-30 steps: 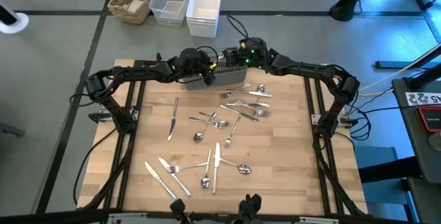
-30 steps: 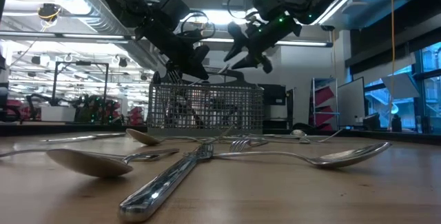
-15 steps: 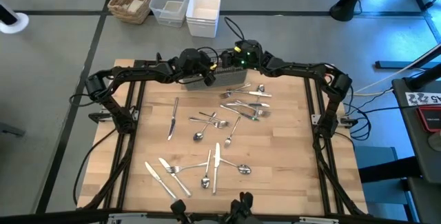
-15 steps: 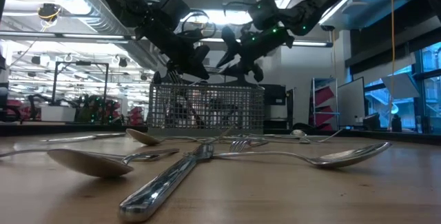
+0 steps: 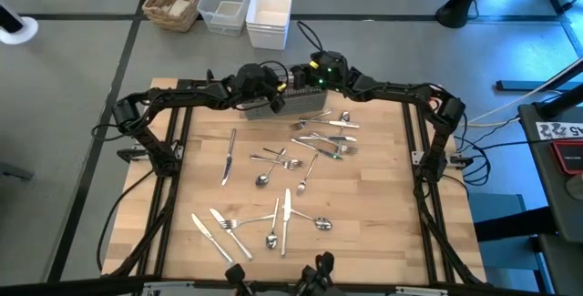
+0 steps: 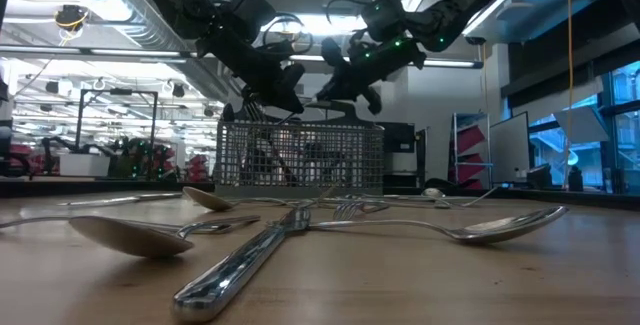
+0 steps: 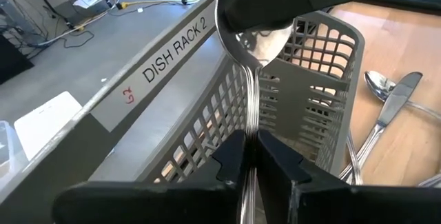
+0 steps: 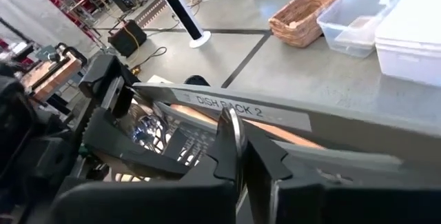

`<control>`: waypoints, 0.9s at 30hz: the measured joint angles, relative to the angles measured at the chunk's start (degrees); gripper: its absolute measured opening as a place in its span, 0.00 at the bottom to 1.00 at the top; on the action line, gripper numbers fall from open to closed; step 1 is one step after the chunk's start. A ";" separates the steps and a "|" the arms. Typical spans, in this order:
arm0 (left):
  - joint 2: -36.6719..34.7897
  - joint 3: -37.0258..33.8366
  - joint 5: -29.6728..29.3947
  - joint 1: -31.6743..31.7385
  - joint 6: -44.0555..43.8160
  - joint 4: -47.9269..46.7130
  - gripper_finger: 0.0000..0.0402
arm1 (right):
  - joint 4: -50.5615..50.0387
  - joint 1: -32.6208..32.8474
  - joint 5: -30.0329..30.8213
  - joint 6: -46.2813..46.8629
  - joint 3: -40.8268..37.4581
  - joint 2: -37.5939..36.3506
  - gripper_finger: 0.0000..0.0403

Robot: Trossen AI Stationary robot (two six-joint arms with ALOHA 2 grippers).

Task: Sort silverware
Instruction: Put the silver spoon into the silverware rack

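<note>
Over the grey mesh caddy (image 5: 284, 103) at the table's far edge, a silver spoon (image 7: 256, 45) is held in the air between both grippers. My left gripper (image 5: 275, 93) is shut on its handle. My right gripper (image 5: 295, 81) comes from the table's right and is shut on its bowl. In the low view, both grippers (image 6: 285, 87) (image 6: 332, 87) meet just above the caddy's rim (image 6: 298, 123). Other forks, spoons and knives (image 5: 278, 214) lie loose on the wooden table. My left gripper pinches the spoon's handle (image 7: 249, 138) between its two fingers, which lie along the handle and slant down from the table's left. The spoon juts out beyond the fingertips, clear of the caddy and table. My right gripper pinches the spoon's bowl (image 8: 232, 131), seen edge-on between its two fingers. It comes from the table's right, slanting slightly down. Its fingers (image 7: 296, 0) cover the bowl's far end.
Silverware is scattered over the table's middle (image 5: 319, 141) and near part (image 5: 228, 228). Beyond the far edge stand a wicker basket (image 5: 175, 0) and two plastic bins (image 5: 246, 9). The caddy's rim is labelled DISH RACK 2.
My right gripper has moved a little toward the table's left and down, up to my left gripper, and has shut on the spoon's bowl. The spoon stays in place over the caddy.
</note>
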 joint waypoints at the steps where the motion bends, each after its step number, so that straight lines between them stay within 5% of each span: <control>1: 0.00 0.00 0.02 0.00 -0.47 -0.04 0.09 | 0.23 0.01 0.00 -0.65 0.00 0.00 0.02; 11: -1.30 -0.07 0.77 -0.20 -6.28 -0.63 0.36 | 3.31 2.97 2.79 -12.58 0.02 -0.02 0.02; 27: -17.47 -0.07 0.94 -1.80 -4.82 -5.51 0.39 | 2.84 6.38 1.12 -35.93 0.09 -0.07 0.08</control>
